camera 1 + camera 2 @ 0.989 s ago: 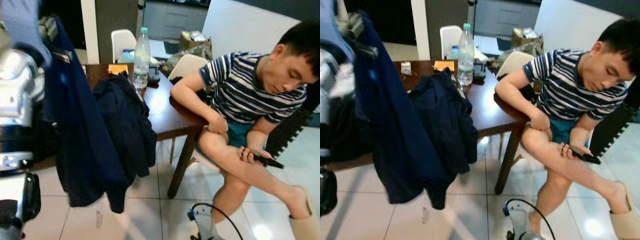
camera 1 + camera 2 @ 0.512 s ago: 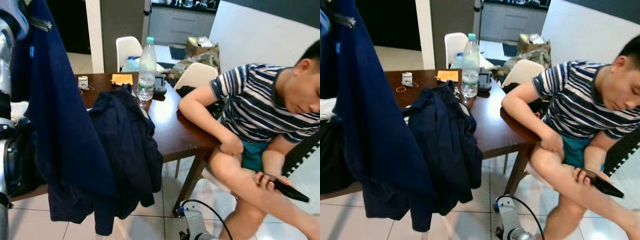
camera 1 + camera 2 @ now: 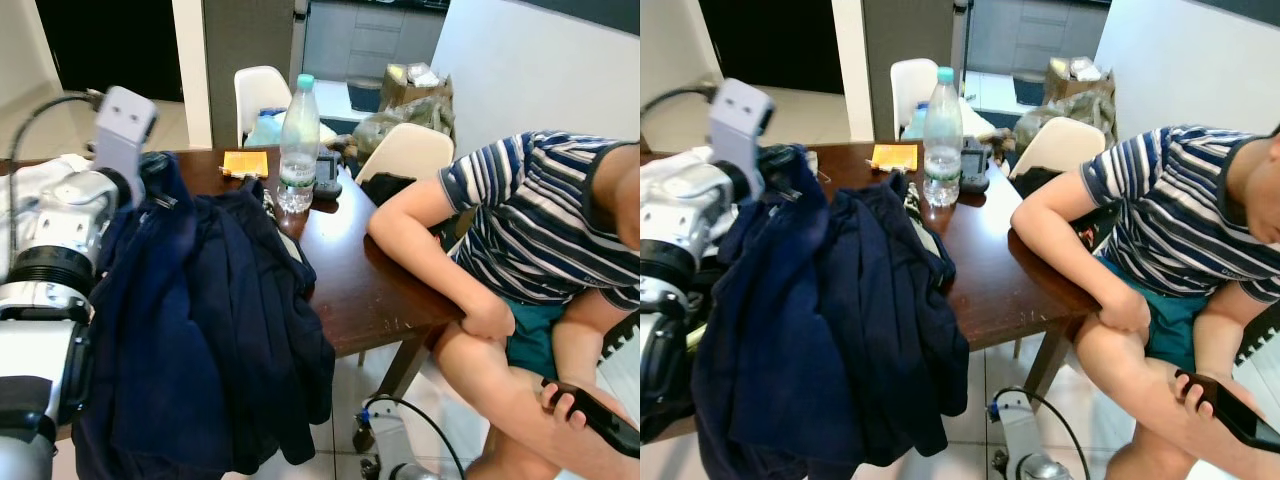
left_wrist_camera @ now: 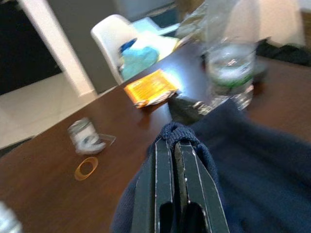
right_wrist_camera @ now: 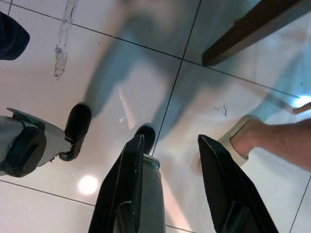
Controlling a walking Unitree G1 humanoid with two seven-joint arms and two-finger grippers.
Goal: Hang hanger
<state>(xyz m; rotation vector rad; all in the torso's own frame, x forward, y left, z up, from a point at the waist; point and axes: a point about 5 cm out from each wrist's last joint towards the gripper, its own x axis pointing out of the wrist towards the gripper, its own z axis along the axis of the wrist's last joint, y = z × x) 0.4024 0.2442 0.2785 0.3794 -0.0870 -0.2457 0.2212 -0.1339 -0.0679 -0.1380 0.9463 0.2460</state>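
My left gripper is shut on the ribbed collar of a navy jacket. That jacket hangs from it over the near left part of the brown table, beside my silver left arm. I cannot make out a hanger inside the cloth. A second dark jacket lies draped over the table's front edge, touching the held one. My right gripper hangs open above the white floor tiles, with nothing between its fingers.
A person in a striped shirt sits at the table's right, one arm on it, a phone in hand. On the table stand a water bottle, an orange pad and a rubber band. White chairs stand behind.
The whole view has shifted as the camera moved. My left arm has come down with the navy jacket, from high at the left to a lower place above the table, beside the other jacket.
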